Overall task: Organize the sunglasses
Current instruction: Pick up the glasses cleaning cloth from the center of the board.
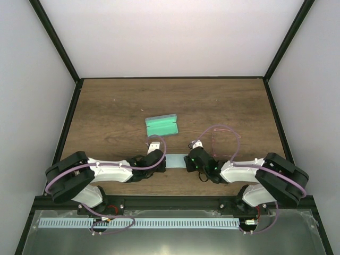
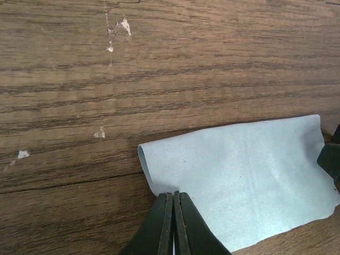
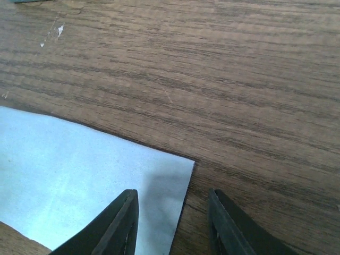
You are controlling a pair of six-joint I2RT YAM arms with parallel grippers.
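A light blue cleaning cloth (image 1: 174, 161) lies flat on the wooden table between my two grippers. My left gripper (image 1: 160, 160) is shut on the cloth's left edge (image 2: 239, 175), which curls up beside the jaws (image 2: 173, 194). My right gripper (image 1: 190, 159) is open, its fingers straddling the cloth's right edge (image 3: 79, 175) just above the table (image 3: 172, 195). A green open glasses case (image 1: 161, 126) lies further back at the centre. Pink translucent sunglasses (image 1: 223, 142) lie behind the right arm.
Purple cables loop over both arms (image 1: 226, 129). Small white specks mark the wood (image 2: 123, 25). Black frame posts and white walls bound the table (image 1: 106, 106) at the back and sides.
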